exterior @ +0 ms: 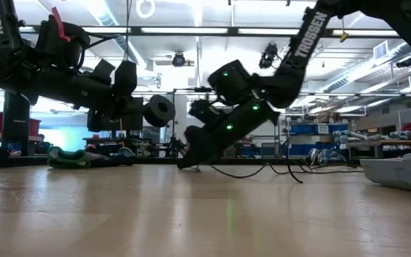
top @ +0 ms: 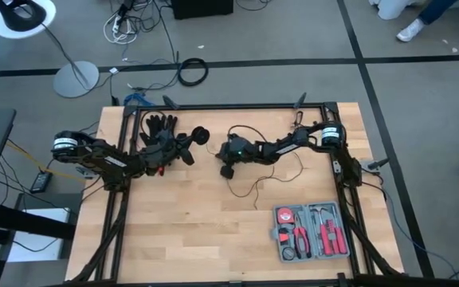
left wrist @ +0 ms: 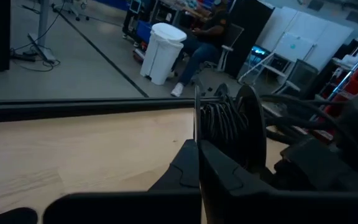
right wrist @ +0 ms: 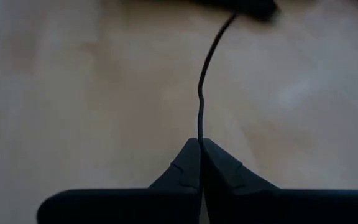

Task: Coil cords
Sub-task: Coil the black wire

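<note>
The thin black wire [top: 255,185] is trailing in loose loops over the middle of the wooden tabletop [top: 190,231], running from the centre of the high view down and to the right. Its other end is wound onto a small round black disc [top: 202,135], which is sitting just left of centre in that view and is hanging clear of the tabletop in the low view [exterior: 159,111].

The right claw [top: 226,171] is pressing down near the tabletop at the centre of the high view. In the right wrist view its two fingers [right wrist: 185,174] are pinched fully together with the wire [right wrist: 200,106] running out from between their tips, so it is gripping the wire.

The left claw [top: 191,143] is reaching in from the left of the high view, up off the surface. In the left wrist view its fingers [left wrist: 188,171] are closed tight on the edge of the disc [left wrist: 232,127], with wound wire showing between the disc's two faces.

Behind the left arm, a black glove [top: 159,123] is lying at the upper left of the tabletop. A grey tool case [top: 311,232] with red-handled pliers is lying open at the lower right. Beyond the tabletop, a seated person [left wrist: 207,34] is showing beside a white bin [left wrist: 162,53] in the left wrist view.
</note>
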